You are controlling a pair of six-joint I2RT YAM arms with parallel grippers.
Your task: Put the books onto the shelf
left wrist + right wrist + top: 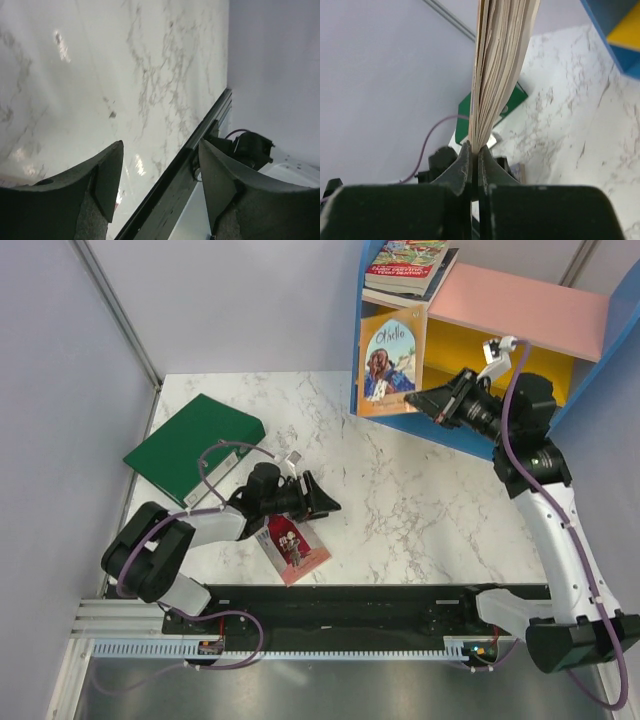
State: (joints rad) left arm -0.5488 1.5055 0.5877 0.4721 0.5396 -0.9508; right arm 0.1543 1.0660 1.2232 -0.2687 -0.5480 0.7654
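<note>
The tan "Othello" book (392, 362) is held in the air in front of the blue left side of the shelf (520, 305). My right gripper (424, 401) is shut on its lower right edge. In the right wrist view the book's fanned pages (500, 75) rise from between the closed right gripper (475, 150). Two books (408, 265) lie stacked in the shelf's upper left bay. A pink-red book (292, 548) lies flat on the table near the front. My left gripper (325, 502) hangs open just above and beside it, holding nothing. In the left wrist view, marble and the black rail show between the left gripper's (160, 150) fingers.
A big green binder (192, 445) lies at the table's back left, also visible as the green binder (512, 100) behind the held pages. The black rail (190, 165) runs along the table's near edge. Grey walls close in on both sides.
</note>
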